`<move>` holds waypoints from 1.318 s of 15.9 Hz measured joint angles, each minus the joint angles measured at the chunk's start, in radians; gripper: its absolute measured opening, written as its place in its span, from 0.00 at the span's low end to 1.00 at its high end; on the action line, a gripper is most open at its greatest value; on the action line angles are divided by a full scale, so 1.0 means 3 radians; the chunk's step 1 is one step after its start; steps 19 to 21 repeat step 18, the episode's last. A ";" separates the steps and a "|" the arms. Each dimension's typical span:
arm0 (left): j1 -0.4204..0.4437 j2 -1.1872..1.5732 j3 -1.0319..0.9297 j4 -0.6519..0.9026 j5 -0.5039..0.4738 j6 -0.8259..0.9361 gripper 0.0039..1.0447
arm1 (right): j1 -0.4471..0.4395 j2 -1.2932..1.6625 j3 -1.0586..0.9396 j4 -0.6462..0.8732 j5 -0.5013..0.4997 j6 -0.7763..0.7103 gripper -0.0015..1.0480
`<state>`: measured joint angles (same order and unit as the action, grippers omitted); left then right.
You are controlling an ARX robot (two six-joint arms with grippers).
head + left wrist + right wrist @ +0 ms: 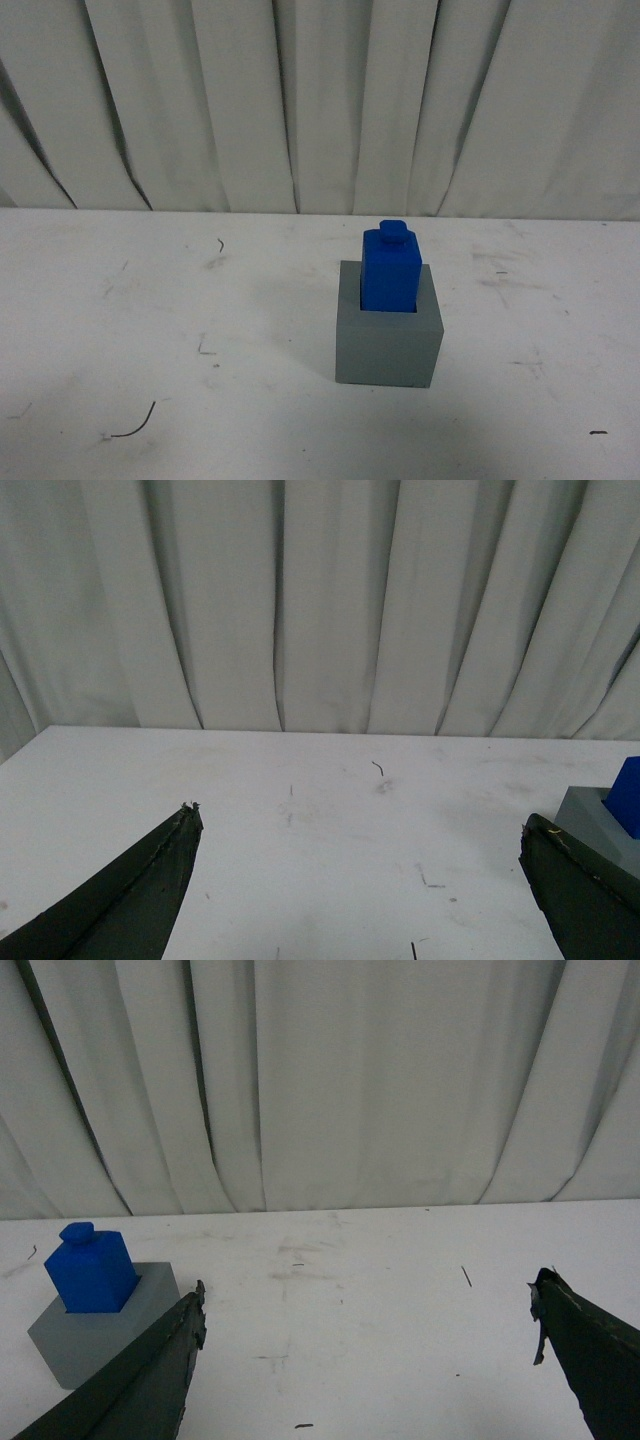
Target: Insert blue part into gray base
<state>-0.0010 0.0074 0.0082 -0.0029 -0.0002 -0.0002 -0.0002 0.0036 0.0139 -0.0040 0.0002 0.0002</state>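
The blue part (391,268) stands upright in the square recess of the gray base (388,346), its knob on top, right of the table's middle in the front view. Neither arm shows in that view. In the left wrist view my left gripper (360,825) is open over bare table, with the gray base (588,820) and a corner of the blue part (628,795) just beyond one finger. In the right wrist view my right gripper (368,1305) is open and empty, and the blue part (92,1267) sits in the gray base (92,1338) behind one finger.
The white table (200,300) carries scuff marks and a few thin dark scraps (135,428). A pleated white curtain (300,100) closes off the far edge of the table.
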 joint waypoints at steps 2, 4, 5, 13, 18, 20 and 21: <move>0.0000 0.0000 0.0000 0.0000 0.0000 0.0001 0.94 | 0.0000 0.0000 0.0000 0.0000 0.0000 -0.0001 0.94; 0.0000 0.0000 0.0000 0.0000 0.0000 0.0001 0.94 | 0.0000 0.0000 0.0000 0.0000 0.0000 0.0000 0.94; 0.0000 0.0000 0.0000 0.0000 0.0000 0.0000 0.94 | 0.0000 0.0000 0.0000 0.0000 0.0000 0.0000 0.94; 0.0000 0.0000 0.0000 0.0001 0.0000 0.0000 0.94 | 0.0000 0.0000 0.0000 0.0000 0.0000 -0.0001 0.94; 0.0000 0.0000 0.0000 0.0000 0.0000 0.0001 0.94 | 0.0000 0.0000 0.0000 0.0000 0.0000 -0.0001 0.94; 0.0000 0.0000 0.0000 0.0000 0.0000 0.0001 0.94 | 0.0000 0.0000 0.0000 0.0000 0.0000 -0.0001 0.94; 0.0000 0.0000 0.0000 0.0000 0.0000 0.0001 0.94 | 0.0000 0.0000 0.0000 0.0000 0.0000 -0.0001 0.94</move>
